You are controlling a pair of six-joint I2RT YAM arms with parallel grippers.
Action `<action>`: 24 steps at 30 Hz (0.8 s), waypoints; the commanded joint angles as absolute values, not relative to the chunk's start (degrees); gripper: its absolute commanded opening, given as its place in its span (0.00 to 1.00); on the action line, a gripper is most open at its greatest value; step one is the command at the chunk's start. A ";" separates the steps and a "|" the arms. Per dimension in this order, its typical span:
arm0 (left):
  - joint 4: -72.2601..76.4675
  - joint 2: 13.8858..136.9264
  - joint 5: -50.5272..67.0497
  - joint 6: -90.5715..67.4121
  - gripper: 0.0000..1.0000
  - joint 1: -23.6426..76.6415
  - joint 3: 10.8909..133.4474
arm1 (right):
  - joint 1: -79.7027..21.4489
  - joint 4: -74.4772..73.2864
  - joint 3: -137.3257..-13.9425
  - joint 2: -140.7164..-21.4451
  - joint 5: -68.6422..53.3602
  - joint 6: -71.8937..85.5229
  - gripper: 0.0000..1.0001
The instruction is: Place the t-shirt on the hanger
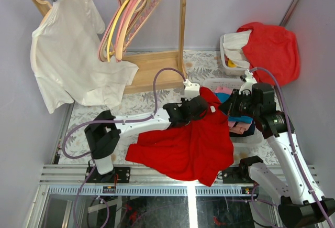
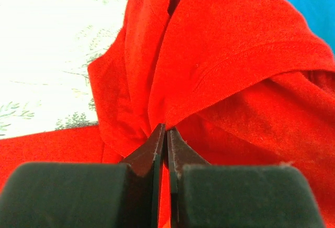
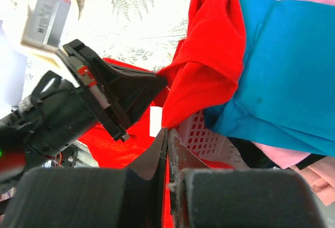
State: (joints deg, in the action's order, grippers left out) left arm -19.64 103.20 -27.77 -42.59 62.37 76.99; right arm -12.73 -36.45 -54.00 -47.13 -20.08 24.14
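Clamps t-shirt [image 1: 188, 144] in left gripper [image 2: 165, 129] and right gripper [image 3: 166, 132], both clenched on cloth.
Drapes from basket [image 3: 204, 141] rim toward table's [image 1: 137, 103] near edge.

At six o'clock your t-shirt [image 1: 183, 144] is bright red, on a white tablecloth [image 1: 141, 105] printed with grey-green ferns. The white t-shirt [image 1: 68, 55] is at ten o'clock, the pink hangers [image 1: 137, 15] and yellow hanger [image 1: 110, 42] at twelve, and a turquoise-blue garment [image 3: 282, 65] at three.

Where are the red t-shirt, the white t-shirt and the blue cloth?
red t-shirt [image 1: 188, 144]: top view, on its spread body.
white t-shirt [image 1: 68, 55]: top view, on its chest.
blue cloth [image 3: 282, 71]: right wrist view, on its broad middle.
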 commanded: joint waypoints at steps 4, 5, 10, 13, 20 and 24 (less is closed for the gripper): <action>-22.64 94.53 -33.56 -40.26 0.00 61.61 79.62 | -12.51 -32.93 -54.45 -49.26 -24.75 26.24 0.00; -23.20 93.77 -33.55 -39.92 0.00 61.49 80.06 | -12.48 -32.70 -54.34 -49.42 -24.81 26.44 0.00; -25.68 89.19 -35.02 -38.29 0.00 61.19 81.88 | -12.49 -32.22 -54.64 -49.96 -24.84 27.21 0.00; -28.91 87.21 -35.35 -36.99 0.00 60.64 84.40 | -12.52 -31.84 -56.31 -50.90 -26.26 27.85 0.00; -38.40 82.07 -36.26 -33.17 0.00 57.57 91.90 | -12.48 -25.60 -64.08 -58.44 -40.42 31.35 0.00; -44.55 79.52 -36.10 -29.46 0.00 54.57 99.20 | -12.54 -20.76 -68.43 -61.43 -45.44 34.83 0.00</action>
State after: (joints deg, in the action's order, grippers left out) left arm -38.39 83.46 -33.30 -34.22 57.19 91.48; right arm -12.69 -28.08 -62.52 -59.94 -36.23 30.13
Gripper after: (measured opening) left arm 0.004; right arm 0.010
